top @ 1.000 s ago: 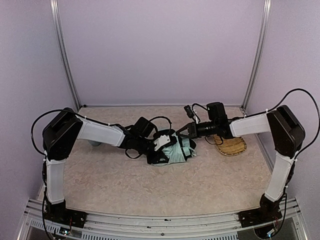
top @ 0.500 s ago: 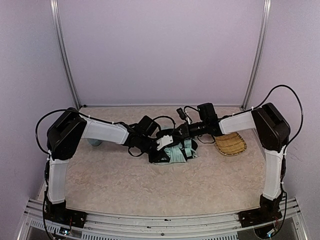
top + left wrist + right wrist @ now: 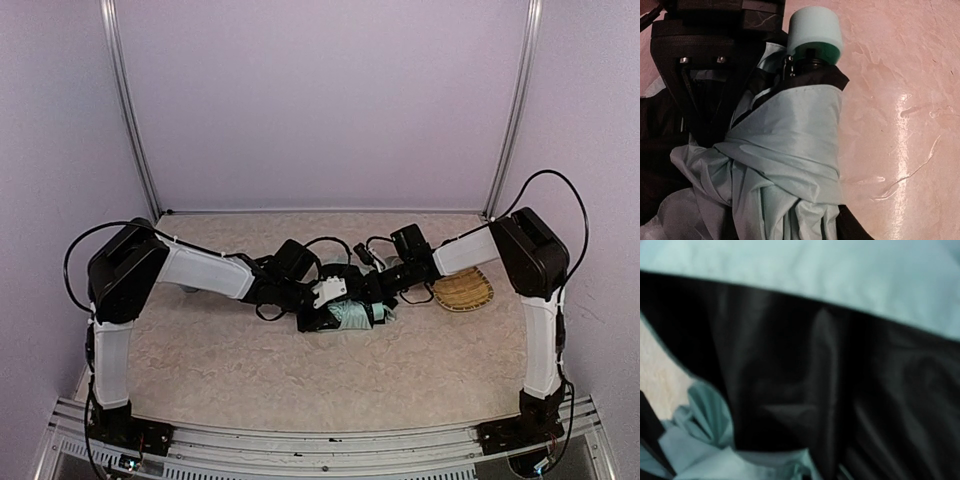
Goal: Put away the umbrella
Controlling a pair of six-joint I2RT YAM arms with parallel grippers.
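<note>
The umbrella (image 3: pixel 350 314) lies folded in the middle of the table, its mint fabric bunched over the black underside. In the left wrist view the umbrella (image 3: pixel 790 150) fills the left and middle of the frame, with its pale green handle (image 3: pixel 816 31) at the far end. My left gripper (image 3: pixel 325 296) is at the bundle's left end, and the fabric hides its fingers. My right gripper (image 3: pixel 377 290) presses into the bundle from the right. The right wrist view shows mostly black and mint fabric (image 3: pixel 805 380) up close.
A woven straw tray (image 3: pixel 466 291) lies to the right of the umbrella, near the right arm. A black gripper body (image 3: pixel 700 75) sits against the fabric at the upper left of the left wrist view. The side walls stand close.
The right arm has come down, and its gripper has pushed into the umbrella's right side. The left arm has hardly moved.
</note>
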